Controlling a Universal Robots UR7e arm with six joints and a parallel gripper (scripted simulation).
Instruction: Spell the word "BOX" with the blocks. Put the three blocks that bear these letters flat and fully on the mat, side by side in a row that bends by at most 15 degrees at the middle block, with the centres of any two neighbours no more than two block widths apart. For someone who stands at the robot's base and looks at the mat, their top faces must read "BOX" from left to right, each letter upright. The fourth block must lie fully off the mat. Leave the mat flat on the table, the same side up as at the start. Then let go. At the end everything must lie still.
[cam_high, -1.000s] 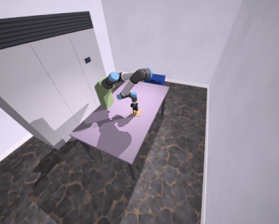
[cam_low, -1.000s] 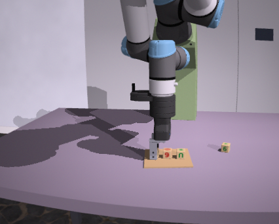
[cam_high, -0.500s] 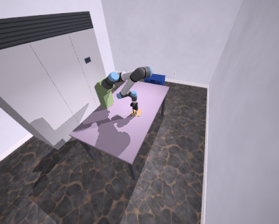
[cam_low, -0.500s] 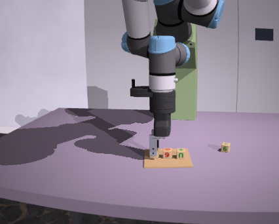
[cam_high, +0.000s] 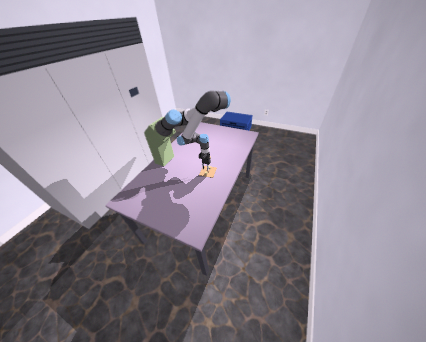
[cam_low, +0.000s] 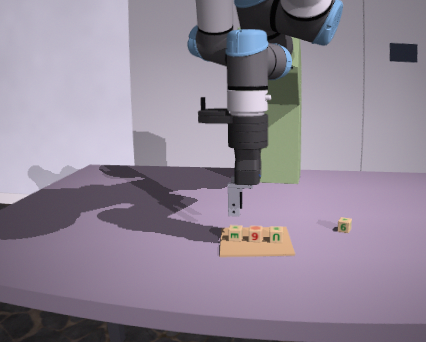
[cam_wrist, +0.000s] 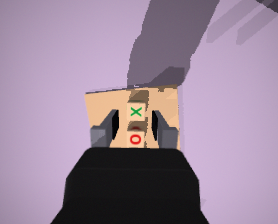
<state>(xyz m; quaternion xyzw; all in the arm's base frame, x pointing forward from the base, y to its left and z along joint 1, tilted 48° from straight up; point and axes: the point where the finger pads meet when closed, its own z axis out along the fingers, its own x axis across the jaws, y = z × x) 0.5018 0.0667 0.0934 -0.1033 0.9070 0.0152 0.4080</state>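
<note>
A tan mat (cam_low: 260, 250) (cam_high: 213, 173) (cam_wrist: 100, 107) lies on the purple table (cam_low: 150, 280) (cam_high: 170, 210). Three wooden blocks stand on it in a close row: a left block (cam_low: 235, 233), a middle block (cam_low: 255, 233) with a red top mark, and a right block (cam_low: 276, 233). In the wrist view the block with a green X (cam_wrist: 136, 111) and the one with a red O (cam_wrist: 135, 138) sit side by side; the third is hidden under the gripper body. A fourth block (cam_low: 344, 225) lies off the mat to the right. My gripper (cam_low: 235, 207) (cam_high: 205, 162) (cam_wrist: 135, 119) is open and empty, a little above the left block.
The arm's green pedestal (cam_low: 285, 125) (cam_high: 159, 142) stands at the table's back edge. A blue box (cam_high: 236, 120) sits on the floor beyond the table's far end. White cabinets line the wall behind the pedestal.
</note>
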